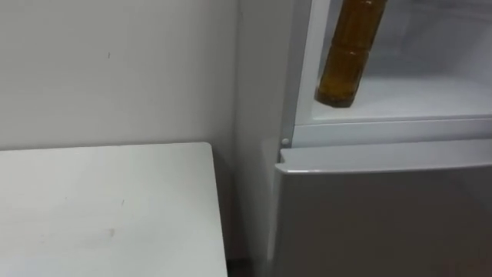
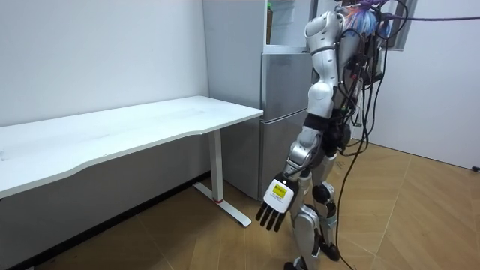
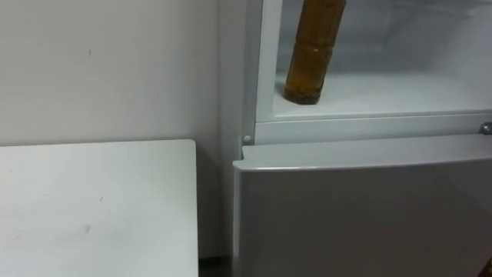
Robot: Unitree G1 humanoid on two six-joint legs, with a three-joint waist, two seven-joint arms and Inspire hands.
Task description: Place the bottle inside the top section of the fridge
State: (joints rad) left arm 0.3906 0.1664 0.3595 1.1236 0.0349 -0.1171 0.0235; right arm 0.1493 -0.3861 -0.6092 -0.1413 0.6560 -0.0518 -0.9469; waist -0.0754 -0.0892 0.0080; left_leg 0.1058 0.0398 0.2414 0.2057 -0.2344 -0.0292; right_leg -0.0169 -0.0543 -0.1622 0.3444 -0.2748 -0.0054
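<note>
Amber bottle is inside the upper fridge compartment, at its front-left corner near the door frame; it's tilted, base low & toward robot's left, neck leaning up to the right & cut off by the eye views' top edge; base sits right at the compartment's white floor, but touching or just above, can't tell; what grips its top can't be told either. Compartment is open; lower fridge door below it is closed. White table is on robot's left, its end just beside the fridge, w/ a plain wall behind it.

Room view: robot stands upright facing the fridge, close to it, by the table's end; left arm hangs down at its side, left hand low near the legs, fingers straight & pointing at the wood floor, holding nothing.
</note>
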